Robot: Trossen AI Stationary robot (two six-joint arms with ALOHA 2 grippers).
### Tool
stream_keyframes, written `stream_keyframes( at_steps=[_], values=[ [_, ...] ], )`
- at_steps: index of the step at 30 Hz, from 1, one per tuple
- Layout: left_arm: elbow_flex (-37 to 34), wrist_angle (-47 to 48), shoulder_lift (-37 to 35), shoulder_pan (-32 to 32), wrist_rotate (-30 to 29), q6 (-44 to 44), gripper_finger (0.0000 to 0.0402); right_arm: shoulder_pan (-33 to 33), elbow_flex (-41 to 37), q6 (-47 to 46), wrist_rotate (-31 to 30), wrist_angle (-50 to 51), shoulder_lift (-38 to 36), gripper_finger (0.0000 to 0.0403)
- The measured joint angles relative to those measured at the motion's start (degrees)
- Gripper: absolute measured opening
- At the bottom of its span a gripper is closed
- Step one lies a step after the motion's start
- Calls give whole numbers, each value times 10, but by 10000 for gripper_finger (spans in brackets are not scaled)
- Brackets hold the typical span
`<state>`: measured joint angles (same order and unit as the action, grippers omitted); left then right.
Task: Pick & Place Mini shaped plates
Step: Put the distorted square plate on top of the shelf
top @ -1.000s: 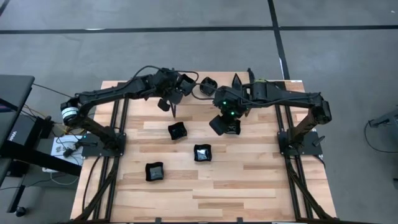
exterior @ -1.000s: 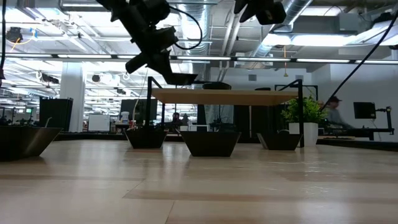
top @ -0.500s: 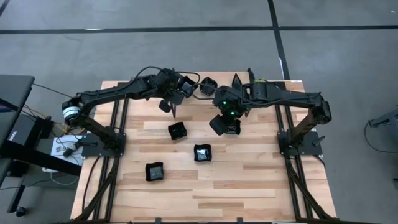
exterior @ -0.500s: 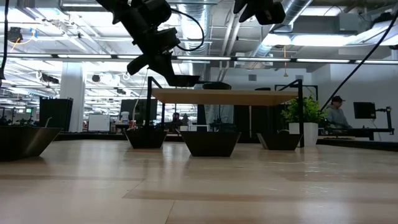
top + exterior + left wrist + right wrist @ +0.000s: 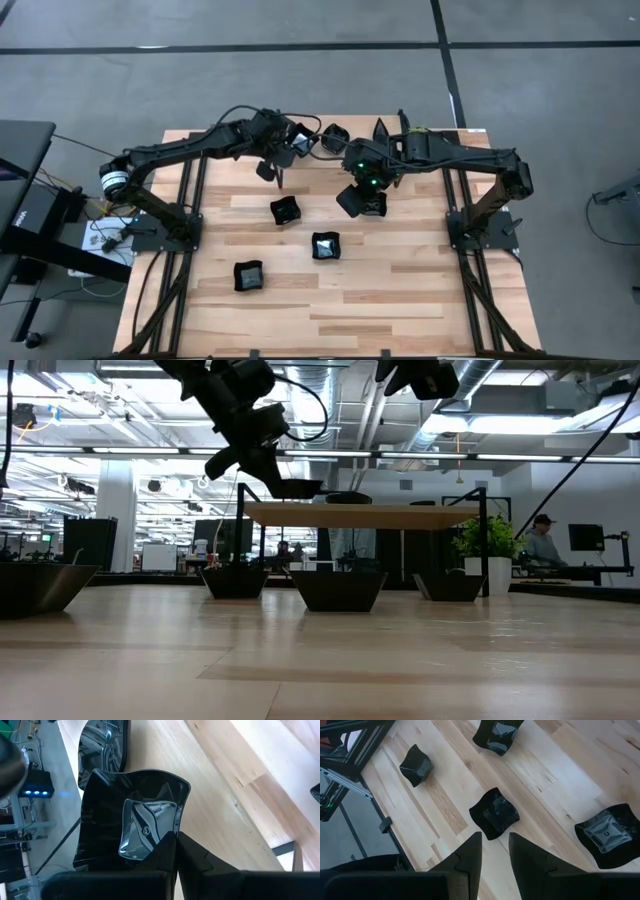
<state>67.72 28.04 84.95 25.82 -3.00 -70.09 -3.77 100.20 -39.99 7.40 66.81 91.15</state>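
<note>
My left gripper [image 5: 290, 147] hangs over the table's far middle, shut on a glossy black rounded-square mini plate [image 5: 130, 820], which also shows high above the wood in the low view [image 5: 297, 488]. My right gripper [image 5: 495, 851] is raised over the table's middle [image 5: 362, 200]. It is open, with nothing between its fingers. Below it, square black plates [image 5: 495, 813] [image 5: 416, 764] [image 5: 609, 835] rest on their bases on the wood. Four of them show in the high view [image 5: 286, 210] [image 5: 325, 245] [image 5: 248, 275]. My left gripper pinches the plate's rim [image 5: 169, 838] between its two fingers, at the side nearest the wrist. One finger [image 5: 166, 854] lies over the inner face. The fingers slant down from the table's left. The plate rests on the raised wooden shelf and sits about level.
Another black plate [image 5: 335, 137] lies near the table's far edge just beyond the held one, with a pointed dark piece [image 5: 380, 130] beside it. The nearest strip of the wood [image 5: 330, 310] is bare. In the room behind stand a green plant [image 5: 487, 545] and a person [image 5: 543, 540].
</note>
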Motion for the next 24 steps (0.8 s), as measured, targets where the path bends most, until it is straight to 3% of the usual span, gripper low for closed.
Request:
stream_keyframes(
  at_steps=[24],
  values=[
    [0,1,0,6,-4,33,18,0,0,0,1,0,0,93]
  ],
)
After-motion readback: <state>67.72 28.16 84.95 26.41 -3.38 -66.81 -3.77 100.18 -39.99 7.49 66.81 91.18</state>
